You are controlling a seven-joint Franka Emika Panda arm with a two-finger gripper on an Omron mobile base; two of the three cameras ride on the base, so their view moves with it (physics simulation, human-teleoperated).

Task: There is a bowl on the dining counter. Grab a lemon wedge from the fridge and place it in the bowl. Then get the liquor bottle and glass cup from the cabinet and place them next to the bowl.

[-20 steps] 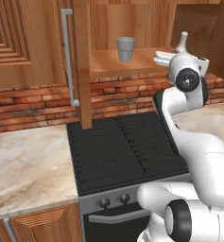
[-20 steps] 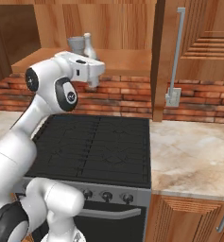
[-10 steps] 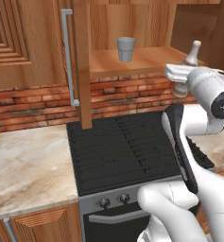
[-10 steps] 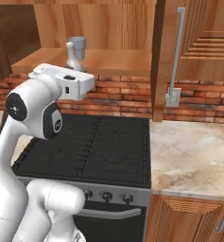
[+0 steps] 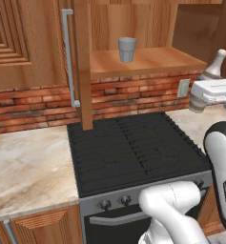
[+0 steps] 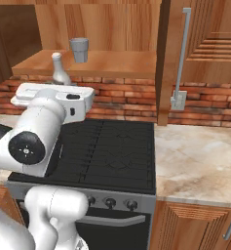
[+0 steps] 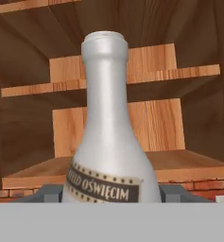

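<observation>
Liquor bottle (image 7: 111, 142) upright, gripped by hand (image 7: 111, 193), glass cup (image 5: 127, 49) on shelf

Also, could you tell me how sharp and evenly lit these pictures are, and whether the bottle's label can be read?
Hand view: the liquor bottle looms close and soft-edged; its label is partly legible, cut off at the bottom. Left base view: even light, no glare, the glass cup crisp on the cabinet shelf. Right base view: flat rendered light, with the shelf's left recess in deep shadow.
</observation>
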